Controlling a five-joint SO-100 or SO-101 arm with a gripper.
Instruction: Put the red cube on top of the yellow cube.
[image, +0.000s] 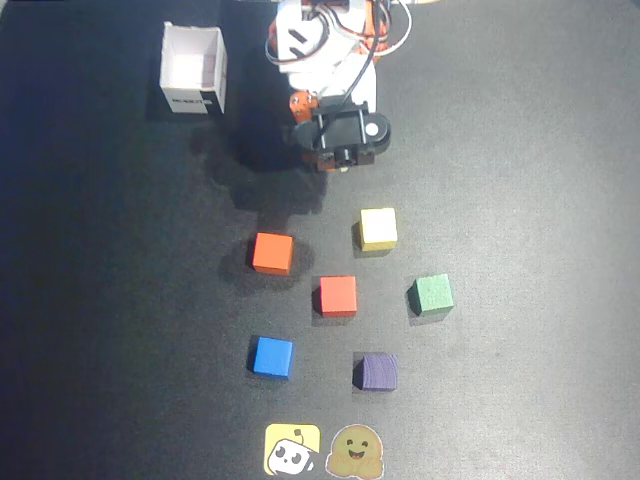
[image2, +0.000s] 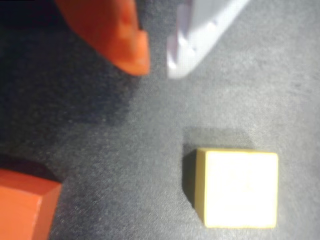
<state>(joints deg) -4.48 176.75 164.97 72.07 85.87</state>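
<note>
Blurred pincer (image2: 156, 62) fingertips, arm cropped.

overhead view dim, soft shadows fall left of cubes; wrist view blurred, tool (image2: 156, 62) unfocused

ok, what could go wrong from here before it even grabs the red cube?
1. Wrong pick: the orange cube lies nearer the claw than the red cube and looks similar in colour; the wrist view shows only the orange cube and the yellow cube.
2. The red cube is ringed by other cubes, so an open claw coming down may nudge one.
3. Bumping the yellow cube would shift the stacking spot.
</note>
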